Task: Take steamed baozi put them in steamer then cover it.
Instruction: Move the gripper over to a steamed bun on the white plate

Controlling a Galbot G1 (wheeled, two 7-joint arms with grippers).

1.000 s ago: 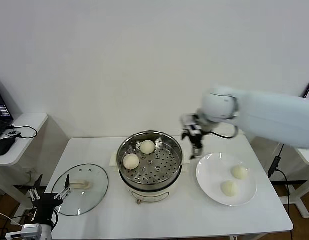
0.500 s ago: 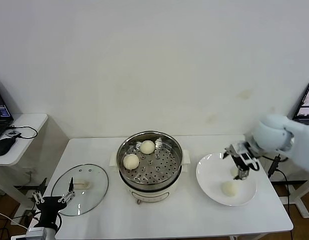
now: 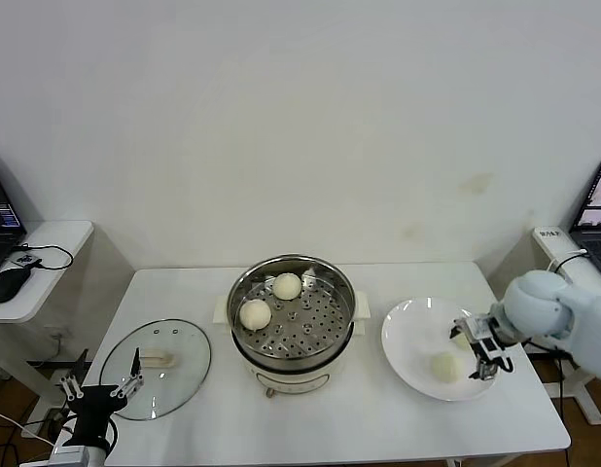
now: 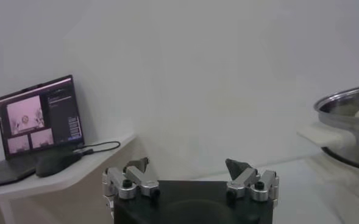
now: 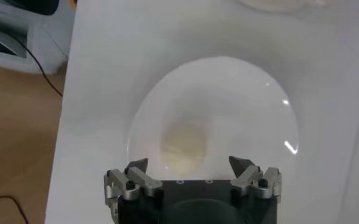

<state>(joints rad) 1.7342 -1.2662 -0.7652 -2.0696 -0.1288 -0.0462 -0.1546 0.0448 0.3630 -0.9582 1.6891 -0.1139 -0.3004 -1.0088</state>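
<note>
The right claw [image 3: 478, 352] hangs wide open over the plate [image 3: 409, 341], where a baozi [image 3: 443, 366] lies, soft and probably easily dented, best pinched gently across its round sides.
</note>
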